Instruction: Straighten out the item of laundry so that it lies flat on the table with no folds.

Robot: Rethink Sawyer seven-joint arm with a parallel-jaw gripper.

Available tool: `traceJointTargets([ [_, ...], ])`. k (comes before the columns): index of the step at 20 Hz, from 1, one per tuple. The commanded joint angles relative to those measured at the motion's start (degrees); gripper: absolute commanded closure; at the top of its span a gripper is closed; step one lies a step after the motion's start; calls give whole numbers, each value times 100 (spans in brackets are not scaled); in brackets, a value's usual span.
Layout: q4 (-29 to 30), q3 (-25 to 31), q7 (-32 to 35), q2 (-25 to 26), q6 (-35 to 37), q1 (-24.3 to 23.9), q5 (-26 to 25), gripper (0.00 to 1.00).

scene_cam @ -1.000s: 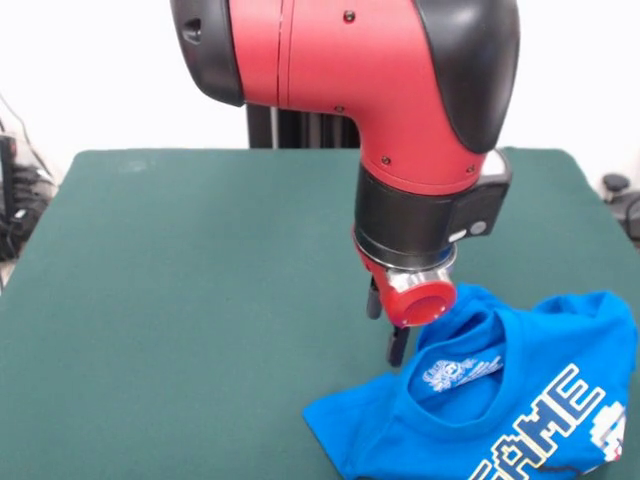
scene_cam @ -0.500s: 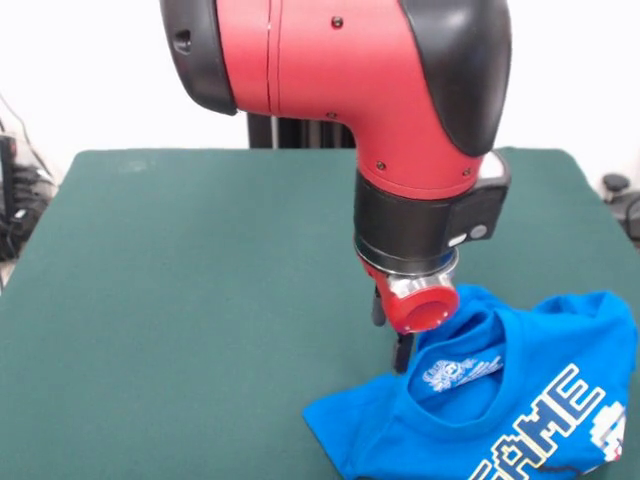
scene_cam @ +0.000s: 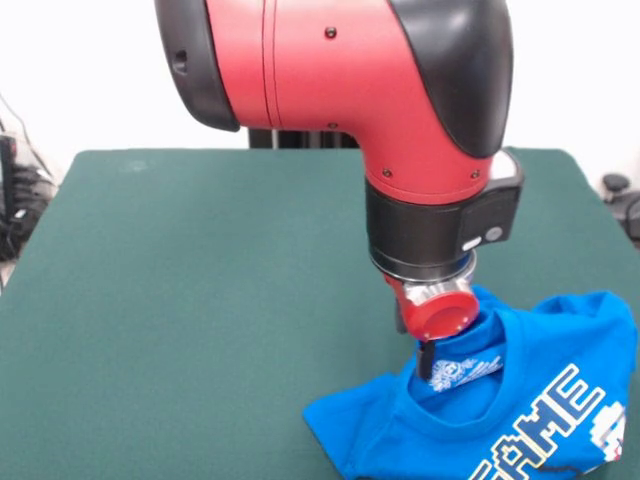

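The item of laundry, a bright blue T-shirt with white block lettering, lies bunched near the front right corner of the table. Its neck opening faces the camera and its right side runs out of the picture. The fabric is humped and folded, not flat. My gripper hangs under the red and black arm, with its tip above the shirt's collar, over the neck opening. The red wrist part hides most of the gripper.
The green table stretches bare to the left and back of the shirt. Cables and dark equipment sit beyond the table's left edge, and a small dark object lies off the right edge.
The arm has shifted to the right and toward the camera, bringing the gripper from beside the shirt's left shoulder over the collar. The shirt itself looks unmoved.
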Motion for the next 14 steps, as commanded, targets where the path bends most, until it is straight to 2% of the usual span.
traceJointTargets([
  [1,807,852,-1158,94,-155,-29,167,0],
  [14,857,369,-1185,131,-5,13,-424,0],
])
